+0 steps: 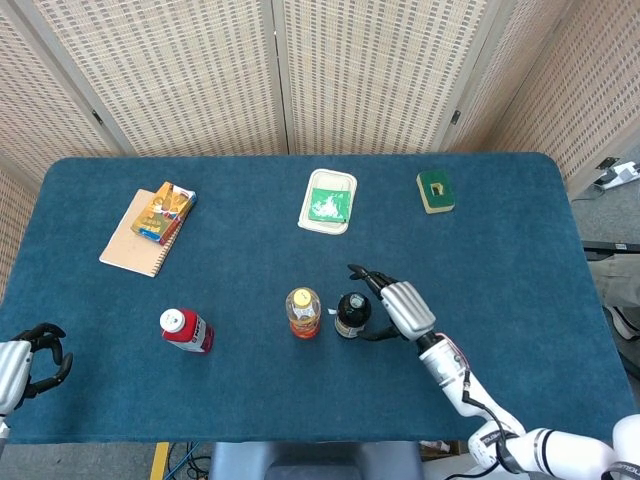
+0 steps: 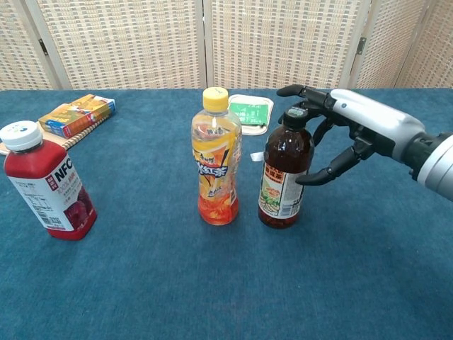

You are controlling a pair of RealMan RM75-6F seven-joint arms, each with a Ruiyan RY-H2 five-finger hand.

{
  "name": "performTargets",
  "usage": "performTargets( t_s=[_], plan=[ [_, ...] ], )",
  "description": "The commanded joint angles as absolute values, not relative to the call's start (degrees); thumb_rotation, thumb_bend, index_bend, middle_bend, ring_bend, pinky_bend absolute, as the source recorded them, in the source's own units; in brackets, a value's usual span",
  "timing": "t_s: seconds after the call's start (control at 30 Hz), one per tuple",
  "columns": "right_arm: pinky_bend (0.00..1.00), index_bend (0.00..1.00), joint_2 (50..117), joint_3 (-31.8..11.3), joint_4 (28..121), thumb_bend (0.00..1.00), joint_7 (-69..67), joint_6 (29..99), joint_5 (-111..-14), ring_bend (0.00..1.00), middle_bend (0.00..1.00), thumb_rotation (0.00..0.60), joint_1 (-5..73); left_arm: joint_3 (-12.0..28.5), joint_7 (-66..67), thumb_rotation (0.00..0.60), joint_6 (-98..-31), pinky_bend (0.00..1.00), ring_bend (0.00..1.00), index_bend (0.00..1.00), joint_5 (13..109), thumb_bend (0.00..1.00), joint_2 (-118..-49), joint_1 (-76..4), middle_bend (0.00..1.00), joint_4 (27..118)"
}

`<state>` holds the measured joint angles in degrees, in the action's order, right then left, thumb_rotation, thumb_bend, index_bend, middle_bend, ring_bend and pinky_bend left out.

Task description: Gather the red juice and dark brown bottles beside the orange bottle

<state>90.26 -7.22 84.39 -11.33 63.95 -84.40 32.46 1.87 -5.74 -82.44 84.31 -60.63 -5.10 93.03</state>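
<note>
The dark brown bottle stands upright just right of the orange bottle. My right hand is beside it on the right, fingers spread and clear of the glass, holding nothing. The red juice bottle stands alone well to the left of the orange one. My left hand hangs at the table's near left corner with its fingers curled in on nothing.
A notebook with a snack box lies at the far left. A green-and-white packet and a green sponge sit toward the back.
</note>
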Motion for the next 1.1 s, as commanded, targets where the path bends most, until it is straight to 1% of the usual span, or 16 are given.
performTargets(
  t_s=[0.03,0.17,0.43,0.63,0.7,0.8,0.87,0.93,1.03,1.1],
  plan=[
    [0.36,0.02,88.0,-6.8,87.0,0.0,-10.2,64.6,-84.9,0.18,0.2,0.6,31.9,1.9,-5.6,0.6,-82.4,0.74,0.45,0.35,84.3,0.37,-60.7,-5.1,0.4,93.0],
    [0.35,0.0,83.8,-6.1,91.3,0.0,-8.0,65.8,-85.8,0.17,0.18,0.6,30.9,1.8,-5.4,0.6,-82.2,0.74,0.45,0.35,84.2,0.37,-60.9,-5.2,0.4,93.0],
    [0.34,0.0,72.0,-3.6,101.5,0.0,-2.2,68.3,-87.4,0.16,0.18,0.6,27.7,1.6,-5.0,0.6,-81.8,0.74,0.45,0.35,84.8,0.37,-61.3,-5.5,0.4,93.5],
    [0.34,0.0,65.2,-1.2,105.0,0.0,0.8,72.0,-90.0,0.16,0.18,0.6,24.2,1.7,-4.4,0.6,-81.4,0.74,0.45,0.35,85.3,0.37,-62.1,-6.2,0.4,94.3],
    [0.34,0.0,63.7,-0.3,105.4,0.0,-0.2,73.4,-91.3,0.16,0.18,0.6,23.0,1.8,-4.8,0.6,-81.4,0.74,0.45,0.33,85.7,0.36,-62.5,-6.5,0.4,94.3],
    [0.34,0.0,61.5,1.2,105.3,0.0,-2.5,76.1,-93.7,0.16,0.19,0.6,20.9,1.8,-5.8,0.6,-79.8,0.74,0.44,0.24,85.6,0.25,-62.6,-7.3,0.4,94.9],
    [0.34,0.0,60.6,2.0,104.7,0.0,-3.8,78.3,-95.5,0.16,0.19,0.6,19.5,1.9,-6.7,0.6,-78.3,0.73,0.41,0.18,85.4,0.16,-62.5,-8.2,0.38,95.6],
    [0.34,0.0,60.1,2.6,104.1,0.0,-4.5,80.5,-97.2,0.16,0.19,0.6,18.2,2.1,-7.7,0.6,-76.7,0.69,0.35,0.13,85.0,0.11,-62.4,-9.2,0.32,96.3],
    [0.34,0.0,59.9,3.2,103.0,0.0,-5.1,83.3,-99.2,0.16,0.19,0.6,16.6,2.4,-9.7,0.6,-74.0,0.6,0.27,0.06,84.2,0.06,-62.0,-10.6,0.2,97.9],
    [0.34,0.0,59.8,3.5,102.6,0.0,-5.8,84.5,-100.1,0.16,0.19,0.6,15.8,2.6,-11.2,0.6,-72.4,0.55,0.22,0.03,83.8,0.05,-61.8,-11.5,0.14,98.7]
  ],
)
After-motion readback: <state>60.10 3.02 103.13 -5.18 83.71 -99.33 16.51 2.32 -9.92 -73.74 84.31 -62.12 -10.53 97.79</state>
